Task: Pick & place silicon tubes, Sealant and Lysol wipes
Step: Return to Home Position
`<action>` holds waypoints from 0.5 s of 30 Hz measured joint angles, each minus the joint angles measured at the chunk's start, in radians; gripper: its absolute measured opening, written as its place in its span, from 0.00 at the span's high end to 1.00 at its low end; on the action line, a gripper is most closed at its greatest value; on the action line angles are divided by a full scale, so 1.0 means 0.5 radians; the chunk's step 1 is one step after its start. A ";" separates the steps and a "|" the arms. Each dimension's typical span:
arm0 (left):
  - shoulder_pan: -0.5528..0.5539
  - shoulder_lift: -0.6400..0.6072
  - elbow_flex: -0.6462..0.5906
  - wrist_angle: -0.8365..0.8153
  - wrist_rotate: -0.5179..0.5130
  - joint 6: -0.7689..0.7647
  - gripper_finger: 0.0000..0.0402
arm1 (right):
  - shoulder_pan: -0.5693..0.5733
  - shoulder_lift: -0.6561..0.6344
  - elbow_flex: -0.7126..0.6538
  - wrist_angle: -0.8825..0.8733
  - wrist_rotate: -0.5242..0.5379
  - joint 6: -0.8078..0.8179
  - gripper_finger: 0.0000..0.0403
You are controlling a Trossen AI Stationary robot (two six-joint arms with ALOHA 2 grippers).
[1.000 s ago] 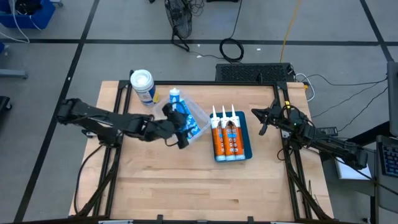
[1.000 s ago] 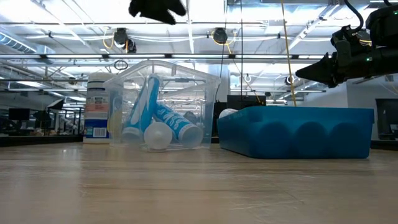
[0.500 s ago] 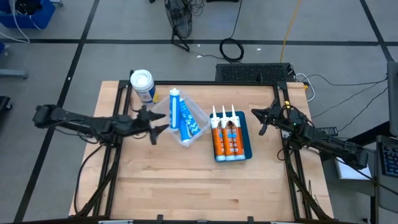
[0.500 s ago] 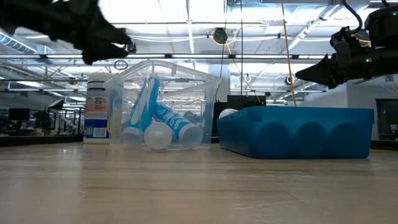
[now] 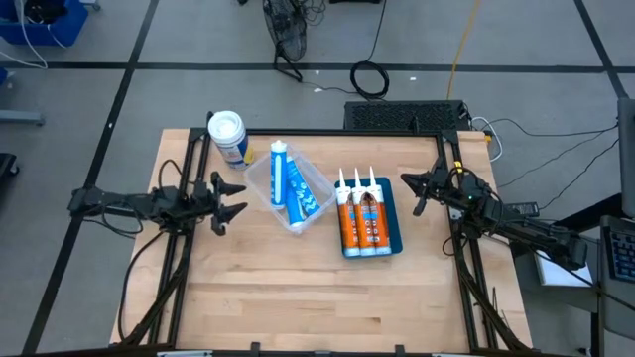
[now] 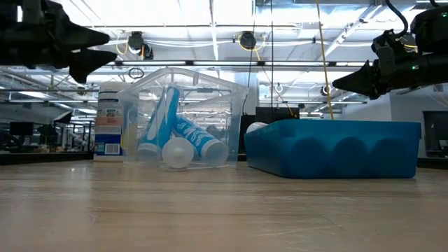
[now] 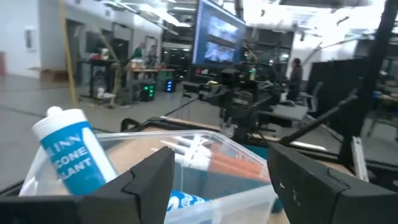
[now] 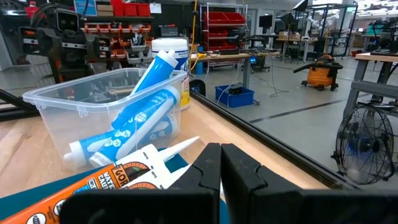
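Observation:
A clear plastic bin [image 5: 291,193] holds three blue-and-white silicone tubes [image 5: 283,171]; one leans with its cap end on the far rim [image 7: 68,146]. Three orange sealant cartridges [image 5: 362,220] lie side by side in a blue tray [image 5: 393,238]. The Lysol wipes canister [image 5: 227,136] stands upright at the far left corner. My left gripper [image 5: 234,196] is open and empty, in the air left of the bin. My right gripper [image 5: 410,188] is shut and empty, in the air right of the tray.
The table's black frame rails [image 5: 327,132] run along its edges. Bare wood [image 5: 298,288] lies across the near half of the table. Cables [image 5: 370,77] and a stand lie on the floor beyond the far edge.
My left gripper has drawn back from over the bin toward the table's left edge and come lower, empty. The bin and its tubes have stayed put. My right arm has kept still.

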 joint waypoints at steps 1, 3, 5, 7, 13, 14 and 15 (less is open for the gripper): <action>0.000 -0.049 0.001 -0.049 0.017 0.025 0.37 | 0.000 0.000 0.000 0.000 0.000 0.000 1.00; 0.005 -0.132 0.001 -0.151 0.018 0.032 0.37 | 0.000 0.000 0.000 0.000 0.000 0.000 1.00; 0.015 -0.194 0.001 -0.224 0.020 0.024 0.37 | 0.000 0.000 0.000 0.000 0.000 0.000 1.00; 0.018 -0.224 0.001 -0.259 0.089 0.017 0.37 | 0.000 0.000 0.000 0.000 0.000 0.000 1.00; 0.017 -0.204 0.001 -0.357 0.130 -0.032 0.37 | 0.000 0.000 0.001 0.000 0.000 0.000 1.00; 0.017 -0.196 0.001 -0.375 0.120 -0.031 0.37 | 0.000 0.000 0.002 0.000 0.000 0.000 1.00; 0.017 -0.188 0.001 -0.373 0.120 -0.033 0.37 | 0.000 0.000 0.002 0.000 0.000 0.000 1.00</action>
